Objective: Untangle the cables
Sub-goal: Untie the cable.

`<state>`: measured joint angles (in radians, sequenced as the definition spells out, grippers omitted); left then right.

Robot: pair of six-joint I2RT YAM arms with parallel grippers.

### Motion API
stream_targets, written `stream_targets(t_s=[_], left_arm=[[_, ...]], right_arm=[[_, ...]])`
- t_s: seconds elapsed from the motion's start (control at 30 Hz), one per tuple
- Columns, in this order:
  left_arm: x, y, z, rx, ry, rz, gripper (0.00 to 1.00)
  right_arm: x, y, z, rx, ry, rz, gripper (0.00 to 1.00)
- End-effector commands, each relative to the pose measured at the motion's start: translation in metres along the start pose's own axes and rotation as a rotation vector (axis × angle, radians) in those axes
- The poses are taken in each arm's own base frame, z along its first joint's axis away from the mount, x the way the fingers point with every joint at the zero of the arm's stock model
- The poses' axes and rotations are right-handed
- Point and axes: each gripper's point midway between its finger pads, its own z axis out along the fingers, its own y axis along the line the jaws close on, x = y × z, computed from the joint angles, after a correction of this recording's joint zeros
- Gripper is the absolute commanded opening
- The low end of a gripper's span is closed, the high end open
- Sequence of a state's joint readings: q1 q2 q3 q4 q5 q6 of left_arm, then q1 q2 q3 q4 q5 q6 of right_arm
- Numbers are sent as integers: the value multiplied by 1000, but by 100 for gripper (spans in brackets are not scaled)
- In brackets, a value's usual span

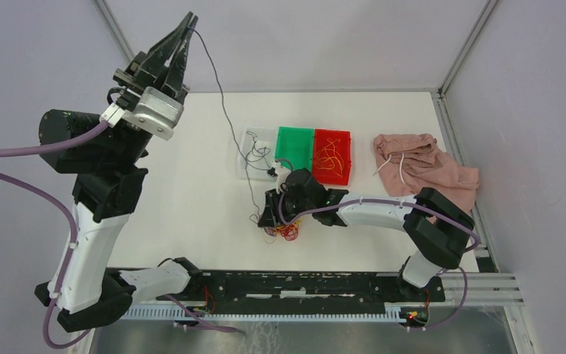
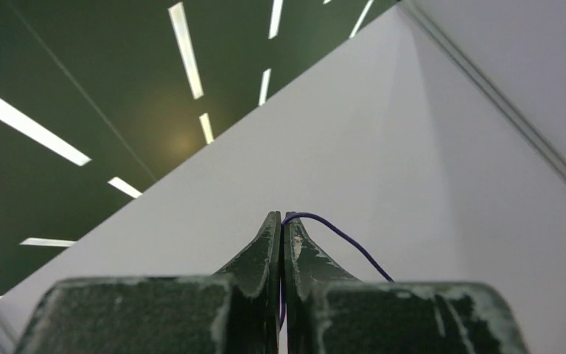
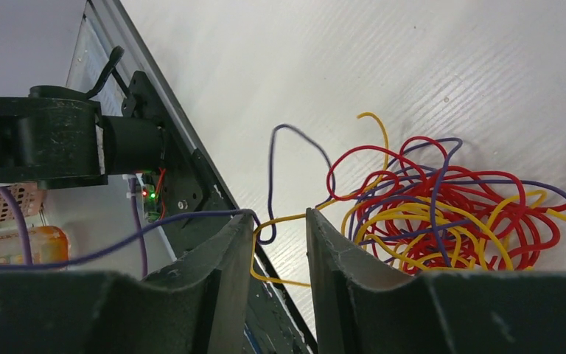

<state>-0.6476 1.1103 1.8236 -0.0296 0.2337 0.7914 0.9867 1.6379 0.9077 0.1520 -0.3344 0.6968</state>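
My left gripper [image 1: 189, 21] is raised high at the back left, shut on one thin purple cable [image 1: 225, 110]. That cable hangs down to the table beside a clump of red, yellow and purple cables [image 1: 287, 231]. In the left wrist view the purple cable [image 2: 346, 237] comes out of the closed left gripper [image 2: 282, 218] and curves down to the right. My right gripper [image 1: 271, 221] sits low at the clump's left side. In the right wrist view the right gripper [image 3: 278, 217] stands open, with a yellow loop and a purple loop passing loosely between its fingers. The clump [image 3: 449, 214] lies to its right.
Three small bins stand side by side behind the clump: a clear one [image 1: 246, 171] holding dark cables, a green one [image 1: 295, 144], and a red one [image 1: 346, 140] holding yellow cables. A pink cloth [image 1: 420, 166] with a white drawstring lies at the right. A black rail [image 1: 302, 284] runs along the near edge.
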Motion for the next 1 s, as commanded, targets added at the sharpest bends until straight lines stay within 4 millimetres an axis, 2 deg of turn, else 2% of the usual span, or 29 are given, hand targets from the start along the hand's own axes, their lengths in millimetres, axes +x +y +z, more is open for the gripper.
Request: stream_targets(t_s=[0.0, 0.17, 0.37, 0.57, 0.63, 0.8, 0.9, 0.97], left_arm=[[-37, 68, 0, -255, -91, 166, 3], [-49, 87, 6, -322, -121, 245, 3], [-78, 117, 13, -413, -196, 332, 3], [-103, 137, 16, -488, -269, 443, 3], [-108, 142, 16, -505, -277, 456, 3], [-101, 135, 20, -494, -265, 509, 3], [-114, 145, 17, -552, -304, 551, 3], [-107, 143, 24, -530, -277, 543, 3]], right_arm=[[4, -10, 5, 25, -9, -26, 39], [16, -21, 8, 54, 13, -24, 39], [33, -37, 10, 101, 42, -30, 38], [52, -55, 7, 141, 52, -5, 30], [58, -61, 5, 151, 53, 4, 30], [62, -62, -1, 157, 47, 11, 31], [63, -61, -4, 155, 52, 6, 30], [60, -56, -7, 141, 44, 2, 32]])
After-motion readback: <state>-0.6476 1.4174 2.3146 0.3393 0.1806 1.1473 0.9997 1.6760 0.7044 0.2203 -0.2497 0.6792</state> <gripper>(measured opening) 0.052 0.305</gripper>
